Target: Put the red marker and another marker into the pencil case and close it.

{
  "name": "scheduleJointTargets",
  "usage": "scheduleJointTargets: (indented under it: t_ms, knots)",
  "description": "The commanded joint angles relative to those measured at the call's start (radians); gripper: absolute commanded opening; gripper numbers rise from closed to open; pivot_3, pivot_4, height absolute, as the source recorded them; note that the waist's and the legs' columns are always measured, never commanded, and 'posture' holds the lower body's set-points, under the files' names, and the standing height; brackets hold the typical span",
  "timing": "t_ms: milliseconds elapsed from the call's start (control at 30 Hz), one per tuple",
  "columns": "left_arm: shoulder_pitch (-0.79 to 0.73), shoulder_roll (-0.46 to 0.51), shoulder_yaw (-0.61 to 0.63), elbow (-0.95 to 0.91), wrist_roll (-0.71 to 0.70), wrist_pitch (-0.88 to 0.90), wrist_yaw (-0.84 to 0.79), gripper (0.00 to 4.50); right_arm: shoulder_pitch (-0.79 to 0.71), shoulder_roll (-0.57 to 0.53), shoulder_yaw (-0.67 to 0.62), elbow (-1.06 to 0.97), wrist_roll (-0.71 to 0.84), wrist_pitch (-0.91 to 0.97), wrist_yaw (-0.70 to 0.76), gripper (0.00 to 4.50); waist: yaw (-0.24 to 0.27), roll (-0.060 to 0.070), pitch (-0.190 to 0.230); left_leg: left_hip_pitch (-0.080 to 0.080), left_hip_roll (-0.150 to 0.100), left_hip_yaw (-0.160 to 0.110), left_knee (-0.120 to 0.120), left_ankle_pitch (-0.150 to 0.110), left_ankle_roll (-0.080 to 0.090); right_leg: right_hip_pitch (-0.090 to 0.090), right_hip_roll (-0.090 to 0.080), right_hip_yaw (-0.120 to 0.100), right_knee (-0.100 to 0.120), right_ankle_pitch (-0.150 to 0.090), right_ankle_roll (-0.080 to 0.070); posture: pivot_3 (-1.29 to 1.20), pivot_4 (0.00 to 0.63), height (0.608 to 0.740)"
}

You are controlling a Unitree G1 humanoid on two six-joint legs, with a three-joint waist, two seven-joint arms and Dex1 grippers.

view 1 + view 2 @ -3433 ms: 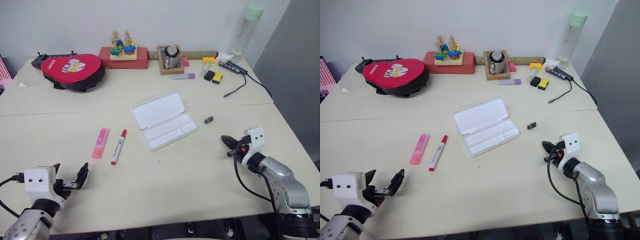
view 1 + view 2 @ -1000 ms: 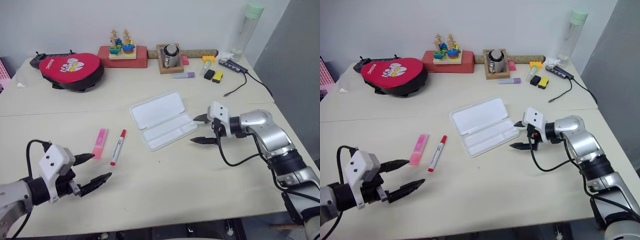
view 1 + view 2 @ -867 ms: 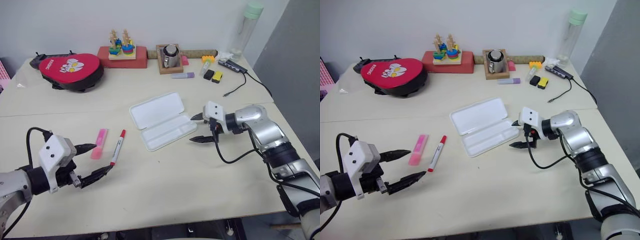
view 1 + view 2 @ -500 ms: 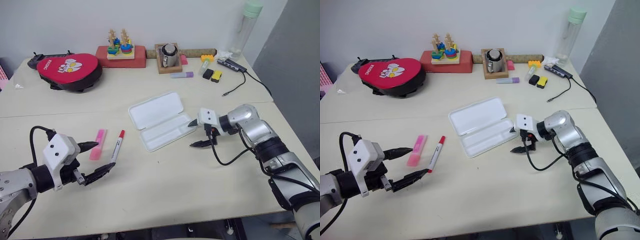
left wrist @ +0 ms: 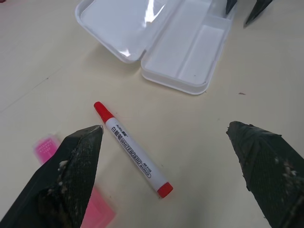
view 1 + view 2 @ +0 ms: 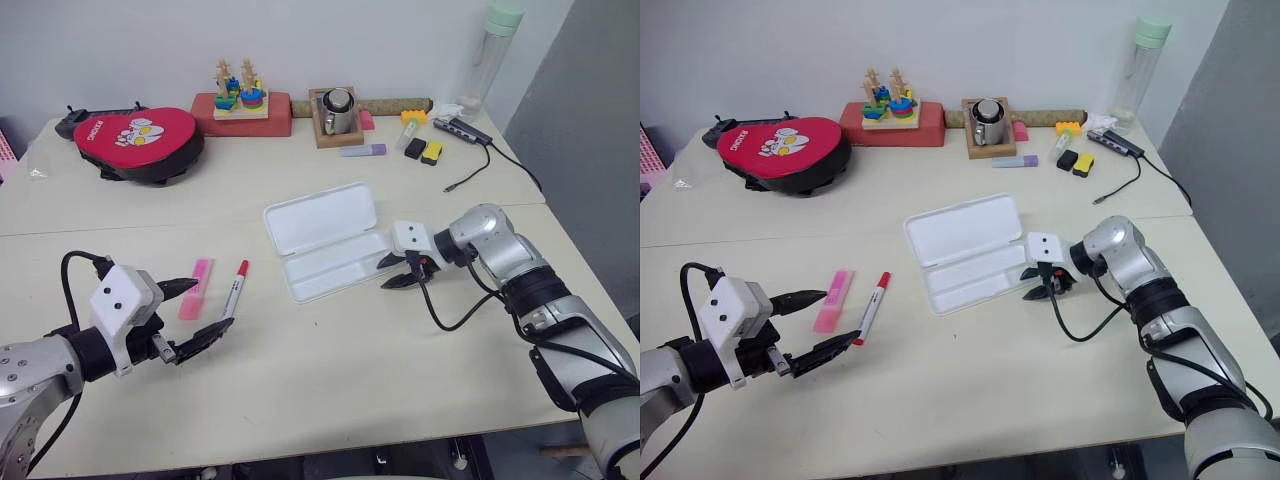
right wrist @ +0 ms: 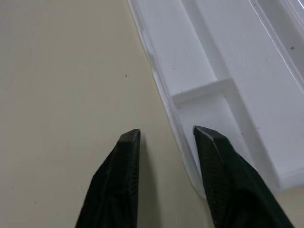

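Red marker (image 6: 235, 290) lies on the tabletop (image 6: 330, 370) beside the pink highlighter (image 6: 195, 288), left of the open pencil case (image 6: 325, 240). Left wrist view: left gripper (image 5: 166, 161) spread wide over the marker; it stays open for now. Right wrist view: right gripper (image 7: 166, 135) half-narrowed, empty, astride the case's rim.

Pencil case (image 6: 325, 238): plain white, glossy. Red marker (image 5: 133, 149): white barrel, red cap and tail, black "WHITEBOARD" print. Highlighter (image 6: 196, 288): pink. Table (image 6: 330, 370): pale beige. Pad at back (image 6: 135, 140): red with white cartoon print, black edge. Bottle (image 6: 490, 55): clear, mint-green cap.
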Motion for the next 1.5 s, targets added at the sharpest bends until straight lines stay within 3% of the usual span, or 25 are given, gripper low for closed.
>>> scheduleJointTargets:
  t_ms: [33, 133, 167, 367, 633, 900, 1267, 1500]
  knots:
    - [-0.014, -0.007, 0.003, -0.011, 0.008, -0.015, 0.01, 4.5, -0.014, -0.006, 0.003, -0.006, -0.014, -0.004, 0.026, 0.85, 0.0, 0.0, 0.0, 0.0, 0.0, 0.0, 0.0, 0.0, 0.0, 0.0, 0.0, 0.0, 0.0, 0.0, 0.0, 0.0, 0.15, 0.74]
    - [-0.021, -0.011, -0.003, -0.01, 0.01, -0.018, 0.015, 4.5, -0.009, -0.003, 0.004, -0.011, -0.019, -0.003, 0.034, 0.08, -0.001, 0.0, 0.0, 0.0, 0.0, 0.0, 0.0, 0.0, 0.0, 0.0, 0.0, 0.0, 0.0, 0.0, 0.0, 0.0, 0.15, 0.74]
    - [-0.021, -0.011, -0.005, -0.009, 0.012, -0.018, 0.016, 4.5, -0.005, -0.003, 0.006, -0.017, -0.019, -0.002, 0.039, 0.03, -0.001, 0.0, 0.0, 0.0, 0.0, 0.0, 0.0, 0.0, 0.0, 0.0, 0.0, 0.0, 0.0, 0.0, 0.0, 0.0, 0.15, 0.74]
    - [-0.03, -0.018, -0.012, -0.006, 0.021, -0.019, 0.019, 4.5, 0.002, -0.002, 0.004, -0.04, -0.017, -0.002, 0.044, 0.03, -0.002, 0.0, 0.0, 0.0, 0.0, 0.0, 0.0, 0.0, 0.0, 0.0, 0.0, 0.0, 0.001, 0.0, 0.0, 0.0, 0.15, 0.74]
    - [-0.035, -0.028, -0.007, 0.008, 0.034, -0.024, 0.018, 4.5, 0.088, -0.06, -0.024, -0.382, 0.089, 0.08, 0.133, 0.03, -0.004, 0.001, 0.001, 0.0, 0.0, 0.0, 0.0, 0.0, 0.0, -0.001, 0.0, 0.0, 0.001, 0.0, 0.0, 0.0, 0.15, 0.74]
    - [-0.059, -0.037, -0.04, 0.032, 0.055, -0.035, 0.018, 4.5, 0.214, -0.106, -0.027, -0.668, 0.162, 0.249, 0.088, 0.03, -0.001, 0.001, 0.0, 0.0, 0.0, -0.001, 0.002, 0.0, 0.0, 0.0, 0.0, 0.0, 0.002, -0.002, 0.004, 0.0, 0.15, 0.74]
    - [-0.097, -0.019, -0.071, 0.073, 0.07, -0.043, -0.002, 4.5, 0.317, -0.096, 0.021, -0.783, 0.133, 0.393, -0.056, 0.03, -0.003, 0.0, 0.0, 0.0, 0.0, -0.001, 0.003, 0.0, 0.0, 0.0, 0.0, 0.0, 0.004, -0.002, 0.004, 0.0, 0.15, 0.74]
    - [-0.109, -0.006, -0.072, 0.088, 0.072, -0.041, -0.01, 4.5, 0.335, -0.111, 0.044, -0.802, 0.137, 0.419, -0.07, 0.03, -0.004, 0.0, 0.0, 0.0, 0.0, -0.001, 0.003, 0.0, 0.0, 0.0, 0.0, 0.0, 0.004, -0.002, 0.004, 0.0, 0.15, 0.74]
